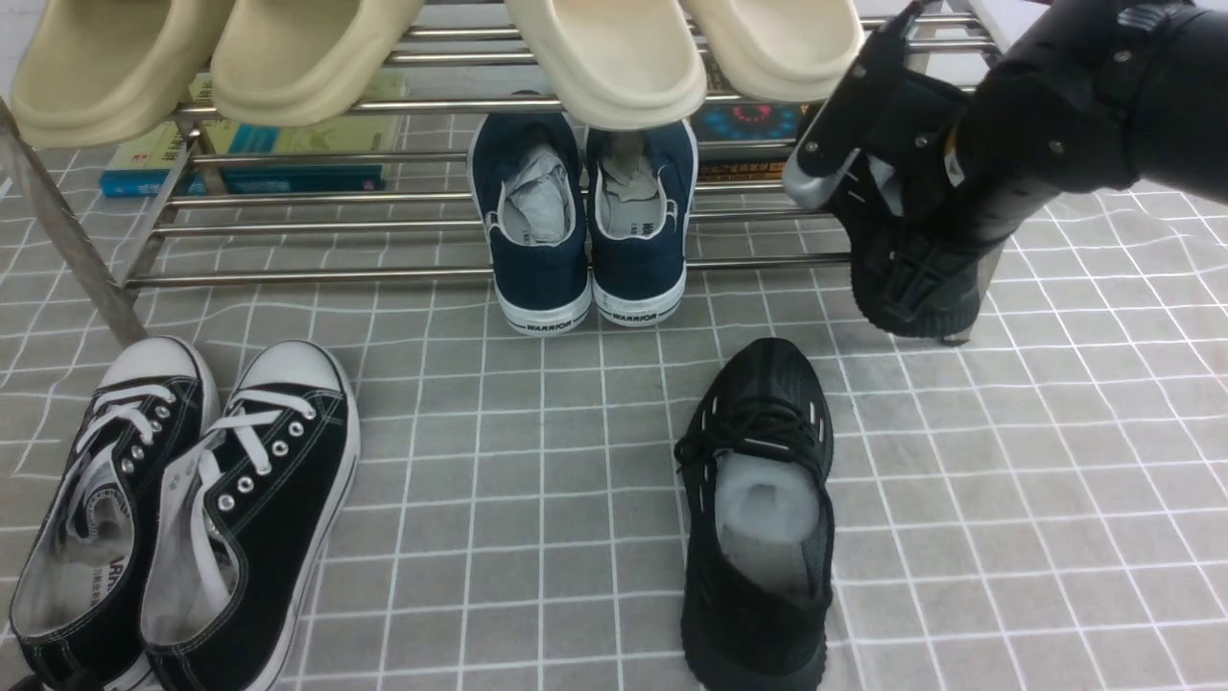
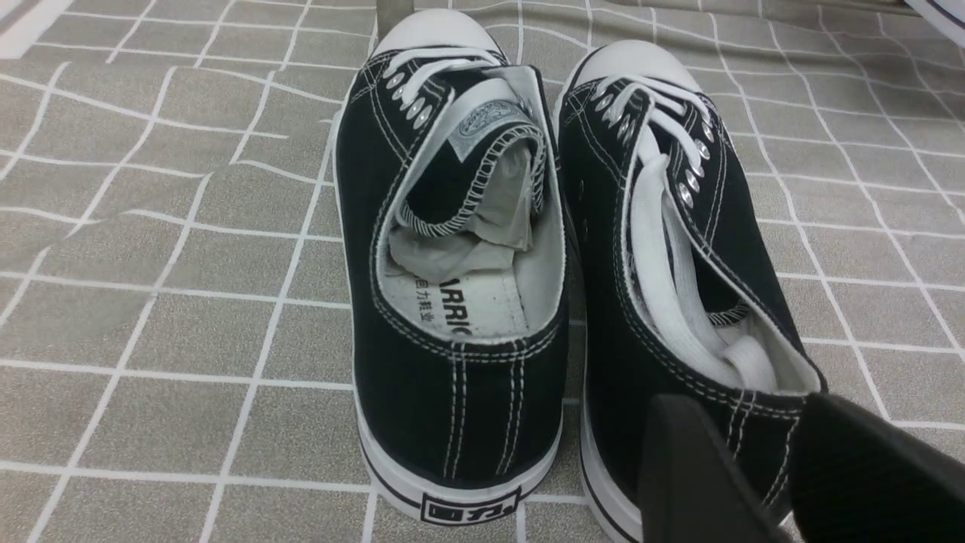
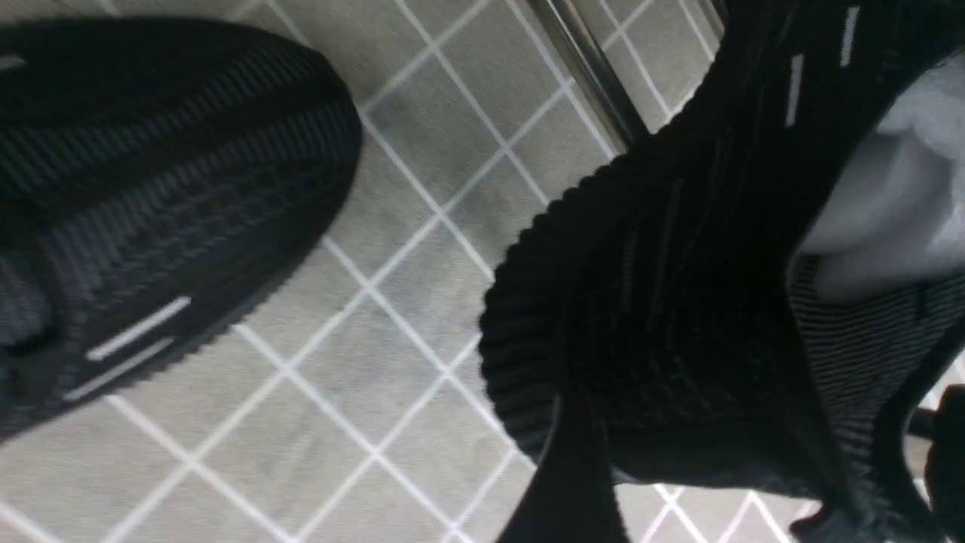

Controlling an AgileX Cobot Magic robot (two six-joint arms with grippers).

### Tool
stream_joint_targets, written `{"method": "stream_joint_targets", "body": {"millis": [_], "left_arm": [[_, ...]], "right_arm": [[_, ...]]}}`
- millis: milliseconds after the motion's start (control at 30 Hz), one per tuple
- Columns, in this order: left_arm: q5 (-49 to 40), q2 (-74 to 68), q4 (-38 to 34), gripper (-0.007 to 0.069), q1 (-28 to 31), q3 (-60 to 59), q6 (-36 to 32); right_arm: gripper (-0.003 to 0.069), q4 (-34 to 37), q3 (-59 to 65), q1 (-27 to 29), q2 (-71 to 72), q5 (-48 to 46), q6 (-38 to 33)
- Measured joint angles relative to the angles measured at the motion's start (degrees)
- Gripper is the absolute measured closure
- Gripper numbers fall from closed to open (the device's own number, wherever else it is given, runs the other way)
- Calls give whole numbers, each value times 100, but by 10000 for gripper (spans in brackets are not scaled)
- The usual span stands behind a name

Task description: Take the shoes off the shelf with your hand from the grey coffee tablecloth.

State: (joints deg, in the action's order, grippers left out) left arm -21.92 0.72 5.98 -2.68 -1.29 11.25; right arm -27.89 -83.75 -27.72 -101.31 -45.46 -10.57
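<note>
**A:** What lies nearest?

**B:** The black canvas sneakers, at the lower left of the front view, on the grey tablecloth. Only the left wrist view shows the left gripper. Its fingers stand apart just before one sneaker's heel and grasp nothing.

**A:** And the black knit shoes?

**B:** One knit shoe lies flat on the cloth at lower centre. Its toe points toward the shelf, and it is well apart from any finger. The other knit shoe is at centre right, tilted with its sole showing, at the shelf's right end beneath the right arm.

**A:** Is it gripped?

**B:** In the right wrist view its heel sits between the widely spread fingers of the right gripper. They merely flank it and do not clamp it. The front view shows those fingers.

**A:** Farther back?

**B:** Navy sneakers on the lower tier, and cream slippers on the upper.
</note>
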Motion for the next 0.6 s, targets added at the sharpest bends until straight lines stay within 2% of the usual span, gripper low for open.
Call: {"method": "stream_joint_targets", "body": {"millis": [200, 300, 367, 400, 500, 533, 567, 600], "left_arm": [[0, 0, 0, 384, 0, 0, 5], [0, 0, 0, 384, 0, 0, 5], [0, 0, 0, 384, 0, 0, 5], [0, 0, 0, 384, 0, 0, 5], [0, 0, 0, 384, 0, 0, 5], [0, 0, 0, 384, 0, 0, 5], [0, 0, 0, 384, 0, 0, 5], [-2, 0, 0, 384, 0, 0, 5]], "right_arm": [[88, -315, 0, 60, -274, 222, -24], [104, -332, 0, 115, -394, 258, -24], [140, -332, 0, 140, -490, 253, -24], [211, -306, 0, 151, -542, 227, -41], [355, -270, 0, 145, -555, 166, -54], [431, -248, 0, 145, -555, 121, -63], [463, -236, 0, 145, -555, 101, -63], [572, -170, 0, 124, -549, -7, -70]]}}
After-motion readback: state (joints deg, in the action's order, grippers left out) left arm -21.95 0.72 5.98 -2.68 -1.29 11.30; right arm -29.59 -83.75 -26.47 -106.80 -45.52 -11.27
